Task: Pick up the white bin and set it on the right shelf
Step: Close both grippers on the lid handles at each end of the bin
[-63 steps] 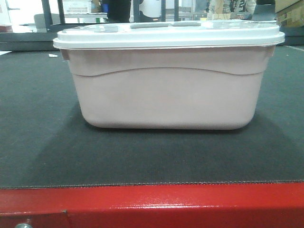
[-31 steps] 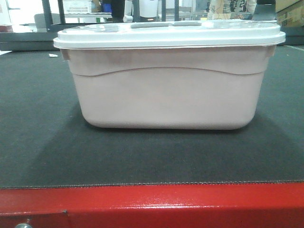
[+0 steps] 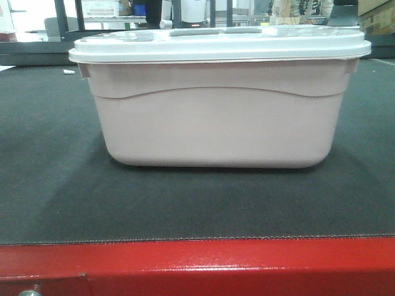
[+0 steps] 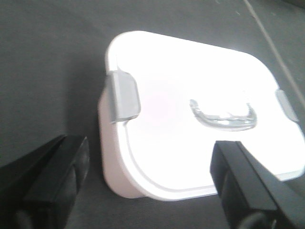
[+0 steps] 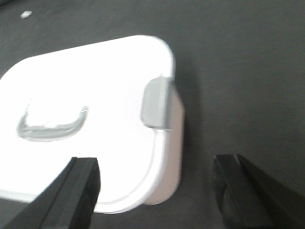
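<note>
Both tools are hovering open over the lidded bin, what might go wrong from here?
The left tool and right tool each straddle one end of the white bin; uneven closing may tilt it. Gripping the overhanging lid or its grey latch might pop it off.

Dark grey mat (image 3: 55,185) over red table edge (image 3: 197,265); small white scrap (image 3: 68,72) on mat, far left; cardboard box (image 3: 376,17) behind.

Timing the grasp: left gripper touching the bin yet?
Apart. Front view shows the bin with no gripper on it; left wrist view: open left gripper above it.
</note>
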Action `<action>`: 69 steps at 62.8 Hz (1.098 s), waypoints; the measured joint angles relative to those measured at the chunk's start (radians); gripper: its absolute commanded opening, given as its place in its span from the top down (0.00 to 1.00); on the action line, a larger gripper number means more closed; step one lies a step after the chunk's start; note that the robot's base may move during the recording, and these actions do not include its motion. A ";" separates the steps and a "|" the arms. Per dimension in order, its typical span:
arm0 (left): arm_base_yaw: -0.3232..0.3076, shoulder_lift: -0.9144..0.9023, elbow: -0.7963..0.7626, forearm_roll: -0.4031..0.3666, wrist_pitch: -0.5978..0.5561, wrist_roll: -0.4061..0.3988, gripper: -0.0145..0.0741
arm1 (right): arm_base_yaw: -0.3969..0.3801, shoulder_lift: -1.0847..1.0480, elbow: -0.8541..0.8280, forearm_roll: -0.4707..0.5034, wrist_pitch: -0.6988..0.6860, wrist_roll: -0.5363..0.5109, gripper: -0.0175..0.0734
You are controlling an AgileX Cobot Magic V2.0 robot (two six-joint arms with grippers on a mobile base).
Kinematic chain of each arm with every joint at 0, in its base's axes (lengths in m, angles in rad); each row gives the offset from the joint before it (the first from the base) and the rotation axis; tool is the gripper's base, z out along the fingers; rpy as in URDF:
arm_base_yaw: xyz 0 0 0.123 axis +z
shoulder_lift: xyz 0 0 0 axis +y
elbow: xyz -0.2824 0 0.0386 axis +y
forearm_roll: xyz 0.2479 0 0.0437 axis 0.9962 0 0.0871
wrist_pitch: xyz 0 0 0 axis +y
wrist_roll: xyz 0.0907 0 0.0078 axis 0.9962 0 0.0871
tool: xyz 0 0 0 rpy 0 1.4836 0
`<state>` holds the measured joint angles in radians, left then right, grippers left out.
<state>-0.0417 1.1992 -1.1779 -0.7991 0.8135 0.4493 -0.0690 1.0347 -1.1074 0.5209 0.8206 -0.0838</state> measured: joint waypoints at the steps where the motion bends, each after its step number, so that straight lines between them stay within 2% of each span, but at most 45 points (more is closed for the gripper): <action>1: 0.008 0.015 -0.010 -0.019 0.015 0.014 0.35 | 0.000 0.014 -0.013 0.013 0.012 -0.010 0.16; 8: 0.091 0.139 -0.066 -0.211 0.158 0.134 0.35 | -0.015 0.124 -0.115 0.119 0.104 -0.091 0.16; 13: 0.161 0.223 -0.079 -0.343 0.252 0.212 0.35 | -0.055 0.194 -0.158 0.209 0.168 -0.158 0.16; 18: 0.235 0.320 -0.081 -0.467 0.339 0.279 0.35 | -0.139 0.265 -0.177 0.360 0.242 -0.256 0.17; 25: 0.268 0.414 -0.081 -0.559 0.365 0.337 0.35 | -0.262 0.347 -0.182 0.540 0.342 -0.382 0.17; 33: 0.264 0.495 -0.081 -0.593 0.368 0.364 0.35 | -0.361 0.459 -0.182 0.696 0.386 -0.507 0.17; 42: 0.245 0.564 -0.081 -0.624 0.368 0.386 0.35 | -0.383 0.569 -0.182 0.747 0.379 -0.581 0.17; 69: 0.149 0.655 -0.142 -0.648 0.368 0.401 0.35 | -0.255 0.751 -0.182 0.817 0.367 -0.670 0.17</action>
<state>0.1078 1.8543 -1.3197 -1.4467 1.1818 0.8498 -0.3238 1.7862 -1.2894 1.3375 1.1878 -0.7542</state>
